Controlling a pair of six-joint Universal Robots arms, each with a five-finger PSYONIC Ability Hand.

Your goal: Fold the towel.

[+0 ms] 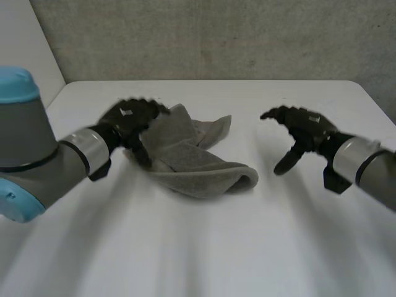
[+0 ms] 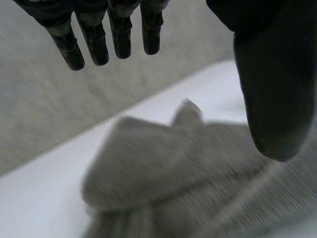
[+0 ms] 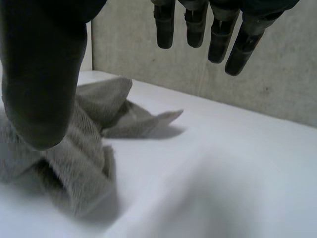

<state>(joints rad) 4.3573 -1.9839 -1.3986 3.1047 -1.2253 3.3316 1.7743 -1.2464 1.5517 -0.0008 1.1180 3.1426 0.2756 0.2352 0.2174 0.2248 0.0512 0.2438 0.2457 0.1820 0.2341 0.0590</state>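
A grey towel (image 1: 189, 154) lies crumpled in a heap on the white table (image 1: 198, 247), left of the middle. My left hand (image 1: 130, 120) hovers at the towel's left edge, open, its fingers (image 2: 119, 34) and thumb (image 2: 272, 84) spread above the cloth (image 2: 188, 168) without touching it. My right hand (image 1: 303, 133) is open to the right of the towel, apart from it, thumb pointing down. Beyond that hand's thumb (image 3: 42, 74) and fingers (image 3: 218, 34) the towel (image 3: 74, 144) lies on the table, one corner pointing towards the wall.
A grey wall (image 1: 216, 37) runs close behind the table's far edge. The table's bare surface stretches across the front and to the right of the towel.
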